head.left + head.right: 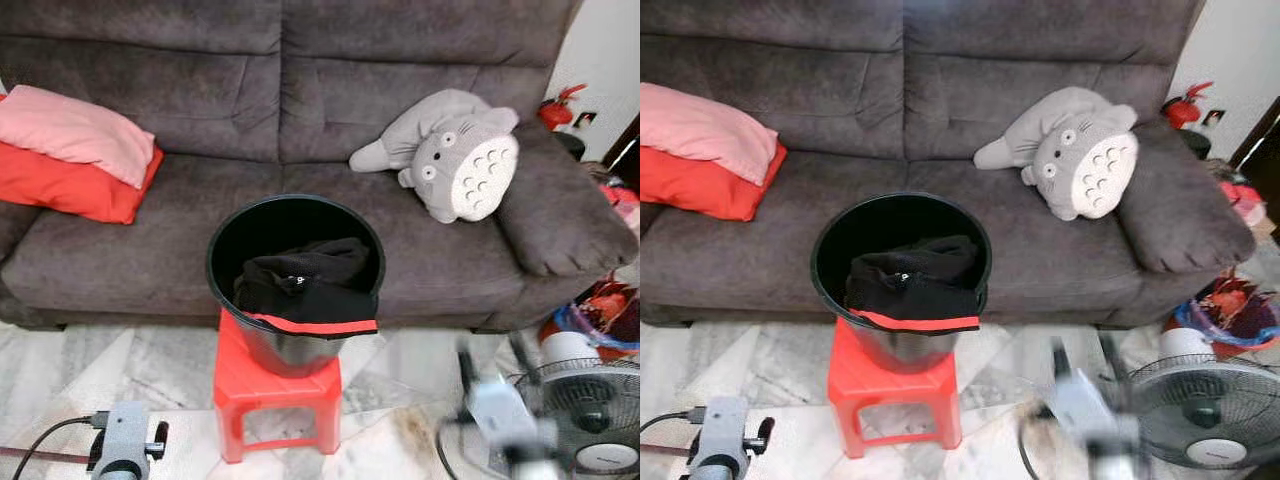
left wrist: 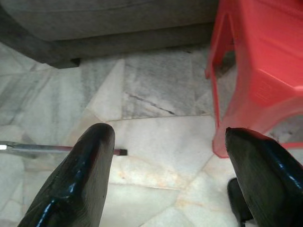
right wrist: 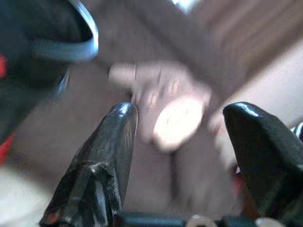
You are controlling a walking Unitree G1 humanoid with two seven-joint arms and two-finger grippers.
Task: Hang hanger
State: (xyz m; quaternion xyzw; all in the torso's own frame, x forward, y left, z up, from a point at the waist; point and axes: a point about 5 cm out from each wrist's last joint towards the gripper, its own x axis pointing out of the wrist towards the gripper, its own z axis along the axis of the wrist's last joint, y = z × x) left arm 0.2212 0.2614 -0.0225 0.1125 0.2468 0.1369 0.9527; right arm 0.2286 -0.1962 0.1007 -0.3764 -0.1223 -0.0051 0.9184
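Observation:
A black bucket stands on a red plastic stool in front of a grey sofa. A black garment with a red hem lies in the bucket and drapes over its front rim. My left gripper is open and empty, low over the marble floor beside the stool's leg. My left arm is at the bottom left. My right arm is blurred at the bottom right. The right gripper is open and empty, facing the sofa and the bucket's rim.
On the sofa lie a pink pillow on a red one at the left, and a grey plush toy at the right. A floor fan and bags stand at the right. A thin rod lies on the floor.

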